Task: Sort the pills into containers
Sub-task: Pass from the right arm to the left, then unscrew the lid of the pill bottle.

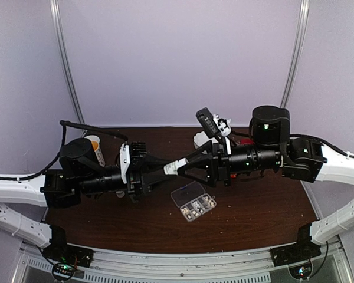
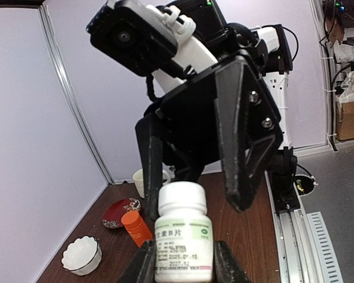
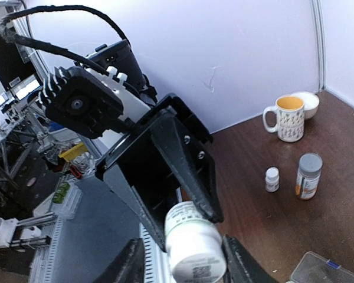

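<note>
While the left end effector (image 2: 186, 262) clamps the white bottle (image 2: 183, 239), the right end effector (image 3: 183, 262) stands slightly open around its cap (image 2: 182, 199). The bottle's axis runs 9-to-3; the organizer box (image 1: 184, 194) holding pills (image 1: 196, 206) lies at 6 o'clock on the table (image 1: 259, 206), equally near both.

White bottle (image 2: 184, 237) in left tool's (image 2: 186, 268) grip

The overhead camera looked down from behind the arms onto the dark brown wooden table (image 1: 253, 206). Both wrist cameras faced each other, closely sharing one small white plastic bottle (image 2: 183, 242).
</note>
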